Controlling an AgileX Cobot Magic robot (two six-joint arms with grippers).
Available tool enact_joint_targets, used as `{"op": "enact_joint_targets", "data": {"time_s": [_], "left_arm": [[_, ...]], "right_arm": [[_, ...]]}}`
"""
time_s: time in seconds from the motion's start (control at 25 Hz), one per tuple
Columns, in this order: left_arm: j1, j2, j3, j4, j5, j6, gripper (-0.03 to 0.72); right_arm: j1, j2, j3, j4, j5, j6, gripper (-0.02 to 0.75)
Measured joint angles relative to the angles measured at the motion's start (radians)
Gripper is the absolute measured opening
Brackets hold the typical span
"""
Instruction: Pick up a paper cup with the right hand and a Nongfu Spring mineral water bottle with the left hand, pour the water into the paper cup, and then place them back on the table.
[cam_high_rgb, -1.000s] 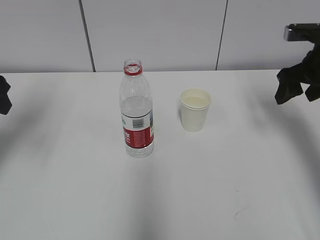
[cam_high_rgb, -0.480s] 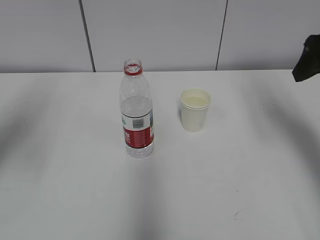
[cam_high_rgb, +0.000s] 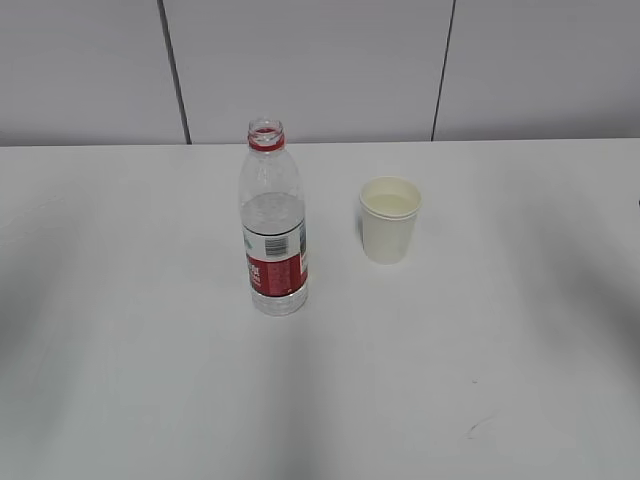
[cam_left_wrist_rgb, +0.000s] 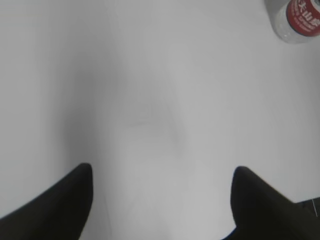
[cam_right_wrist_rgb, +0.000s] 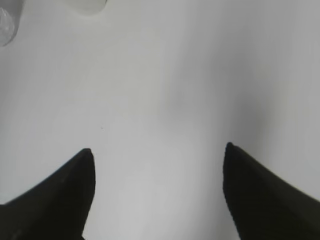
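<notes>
The Nongfu Spring mineral water bottle (cam_high_rgb: 273, 225) stands upright and uncapped on the white table (cam_high_rgb: 150, 380), partly filled. The paper cup (cam_high_rgb: 389, 219) stands upright to its right, a short gap apart, with liquid inside. Both arms are out of the exterior view. My left gripper (cam_left_wrist_rgb: 162, 172) is open and empty over bare table; the bottle's base (cam_left_wrist_rgb: 298, 19) shows at the top right of the left wrist view. My right gripper (cam_right_wrist_rgb: 159, 150) is open and empty over bare table; the cup's base (cam_right_wrist_rgb: 89, 5) and the bottle's edge (cam_right_wrist_rgb: 7, 22) show at the top left of the right wrist view.
A small dark scuff mark (cam_high_rgb: 474, 428) lies on the table at the front right. A grey panelled wall (cam_high_rgb: 320, 70) runs along the far edge of the table.
Both arms have withdrawn out of the exterior view, the left off the left edge first, the right off the right edge. The bottle and cup have not moved.
</notes>
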Motion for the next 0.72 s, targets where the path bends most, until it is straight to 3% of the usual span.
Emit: {"op": "enact_joint_targets", "data": {"time_s": [0.32,0.72], "left_arm": [[0.000,-0.228,0.194,-0.026,0.007,0.002,0.523],[0.000,-0.436,0.331,-0.030,0.024,0.002,0.523]], "right_arm": [[0.000,-0.217,0.198,0.002,0.000,-0.020,0.592],[0.000,-0.493,0.417,0.002,0.018,-0.023,0.592]]}}
